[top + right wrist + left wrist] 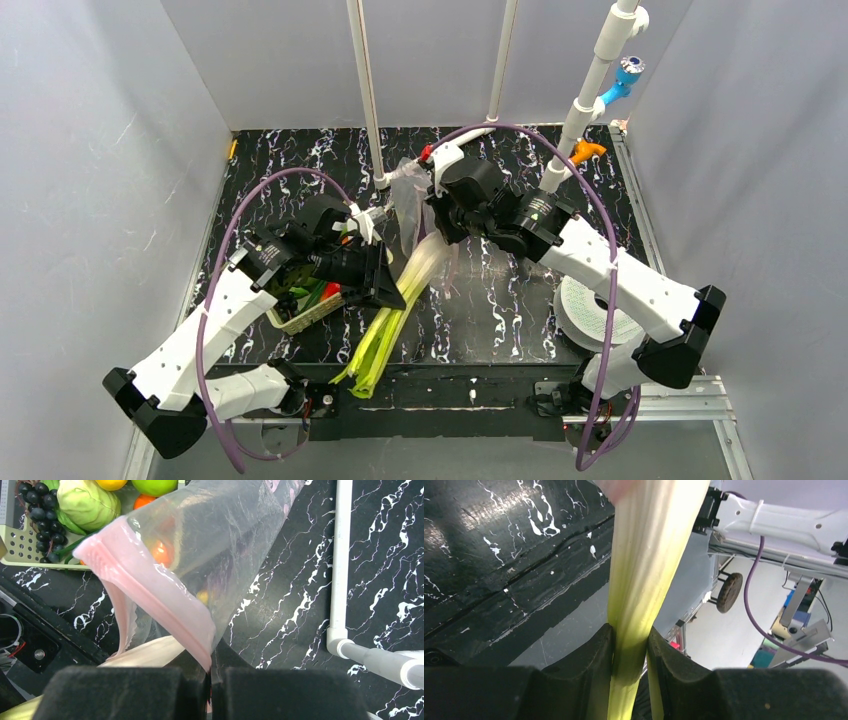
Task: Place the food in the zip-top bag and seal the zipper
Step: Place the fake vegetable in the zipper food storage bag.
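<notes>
The left hand (629, 634) is clenched on the leek (649, 555), gripping it across the yellow-green part of the stalk, with the pale end reaching up and away from the fingers. From above, the leek slants across the middle of the bench (300, 580). Its green tail hangs out over the near edge and its white tip sits close to the bag's mouth. The right hand (209, 675) is pinched shut on the pink zipper (150, 587) and holds the zip-top bag (230, 540) up off the bench, towards the middle of the far edge. One lip is lifted while the other sags loose beside it. Orange and yellow shapes show through the film, but I cannot tell whether they are inside the bag or behind it. Over by the left edge, the basket (20, 547) holds the grapes (35, 505), a green apple (155, 485) and other pieces. To my eye this is the loading step, with the leek on its way in. Next, the white tip needs lining up between the two lips and sliding in lengthwise, and the right hand needs to hold the mouth wide enough. The stalk looks long for the bag, so I expect a snug fit.
</notes>
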Motion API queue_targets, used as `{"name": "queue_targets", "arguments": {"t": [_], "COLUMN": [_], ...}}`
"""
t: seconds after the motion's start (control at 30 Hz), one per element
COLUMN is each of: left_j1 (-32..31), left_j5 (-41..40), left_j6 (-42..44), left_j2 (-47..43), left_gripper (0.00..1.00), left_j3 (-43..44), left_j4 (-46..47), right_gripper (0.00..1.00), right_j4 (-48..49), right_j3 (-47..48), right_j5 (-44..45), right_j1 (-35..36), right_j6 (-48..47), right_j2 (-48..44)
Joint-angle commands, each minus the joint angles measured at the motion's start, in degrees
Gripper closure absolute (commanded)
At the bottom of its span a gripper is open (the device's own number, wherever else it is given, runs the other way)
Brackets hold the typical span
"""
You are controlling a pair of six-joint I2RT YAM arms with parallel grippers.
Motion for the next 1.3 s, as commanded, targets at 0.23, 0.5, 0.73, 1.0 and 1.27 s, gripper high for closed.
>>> {"name": "queue_targets", "arguments": {"t": [0.23,0.5,0.73,1.0,1.27], "left_j1": [0.1,0.1,0.1,0.6,1.1], "left_j5": [-8.8,-4.8,6.5,3.8,-14.9], "left_j6": [-10.8,-16.6,-16.5,-18.5,-13.0], "left_j2": [-0.1,1.3,8.8,5.7,1.9], "left_gripper": [1.00,1.00,1.00,1.00,1.00], "left_j3": [5.0,5.5,7.5,4.7,6.0], "left_j4": [4.3,19.5,20.5,25.5,16.2], "right_gripper": [0.99,0.99,0.99,0.99,0.99], "right_j4": [2.0,0.1,-1.3,-3.7,-3.3], "right_j3": [1.1,1.2,0.1,-2.9,-0.5], "right_j5": [0.7,-2.7,-11.2,-13.5,-15.8], "right_j1": [1.9,3.5,3.4,3.4,3.4], "right_j6": [4.8,10.4,12.2,11.7,13.7], "right_j2": [-2.8,-4.7,-6.7,-7.9,-6.1]}}
